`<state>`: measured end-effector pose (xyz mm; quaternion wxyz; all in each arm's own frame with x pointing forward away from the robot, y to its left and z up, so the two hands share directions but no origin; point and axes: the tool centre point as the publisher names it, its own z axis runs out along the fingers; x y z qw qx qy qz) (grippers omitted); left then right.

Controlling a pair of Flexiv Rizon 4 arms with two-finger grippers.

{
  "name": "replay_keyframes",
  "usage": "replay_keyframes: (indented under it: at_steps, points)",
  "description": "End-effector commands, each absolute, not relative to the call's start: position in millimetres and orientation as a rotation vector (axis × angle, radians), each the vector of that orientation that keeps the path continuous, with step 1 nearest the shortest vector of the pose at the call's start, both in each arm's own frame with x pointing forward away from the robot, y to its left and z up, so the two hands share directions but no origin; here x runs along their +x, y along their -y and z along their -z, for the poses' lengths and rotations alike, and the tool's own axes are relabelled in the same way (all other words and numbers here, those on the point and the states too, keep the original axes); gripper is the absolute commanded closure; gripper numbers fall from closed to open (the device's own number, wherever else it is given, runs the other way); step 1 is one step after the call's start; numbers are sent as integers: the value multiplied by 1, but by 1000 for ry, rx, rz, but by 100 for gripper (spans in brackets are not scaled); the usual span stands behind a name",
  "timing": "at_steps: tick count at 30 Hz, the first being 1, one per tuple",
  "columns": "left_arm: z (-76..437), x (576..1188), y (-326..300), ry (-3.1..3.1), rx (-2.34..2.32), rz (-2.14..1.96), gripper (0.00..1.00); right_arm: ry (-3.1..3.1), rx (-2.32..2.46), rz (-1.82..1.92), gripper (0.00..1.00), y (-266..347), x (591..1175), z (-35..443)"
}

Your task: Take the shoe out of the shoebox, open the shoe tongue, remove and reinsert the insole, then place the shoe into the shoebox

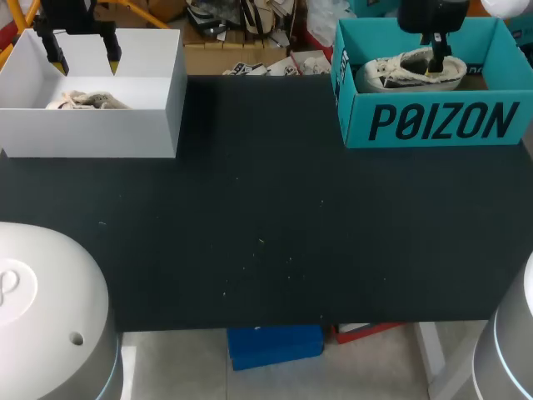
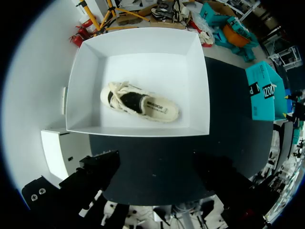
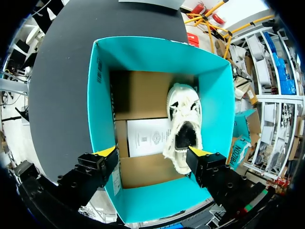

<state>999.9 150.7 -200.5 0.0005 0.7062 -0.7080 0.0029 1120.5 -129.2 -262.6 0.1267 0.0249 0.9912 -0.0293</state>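
At the table's [image 1: 266, 233] far right corner, the right gripper [image 3: 152, 152] hangs slightly tilted over the teal shoebox [image 3: 100, 95]. Its fingers are spread wide and hold nothing, and one yellow tip is just beside the collar of the white shoe [image 3: 183, 129] lying inside. At the far left corner, the left gripper [image 1: 83, 58] hovers above a white box [image 2: 143, 47], also wide apart and empty, over a cream shoe [image 2: 140, 102].

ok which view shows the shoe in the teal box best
The right wrist view: it looks down into the teal box, showing nearly the whole white shoe. The head view shows it side-on, partly behind the box wall. The left wrist view shows only the box's outside.
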Motion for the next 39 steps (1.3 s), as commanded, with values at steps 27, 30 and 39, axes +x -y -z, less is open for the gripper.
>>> replay_keyframes:
  at_steps: [27, 30, 39]
  points:
    - [200, 1000, -151, 2222, 2219, -5, 0, -2827, 164, 32, 53, 138, 1155, 312]
    - [200, 1000, -151, 2222, 2219, -5, 0, -2822, 186, 26, 54, 142, 1159, 321]
    - [200, 1000, -151, 2222, 2219, -5, 0, -2809, 234, 15, 53, 147, 1171, 343]
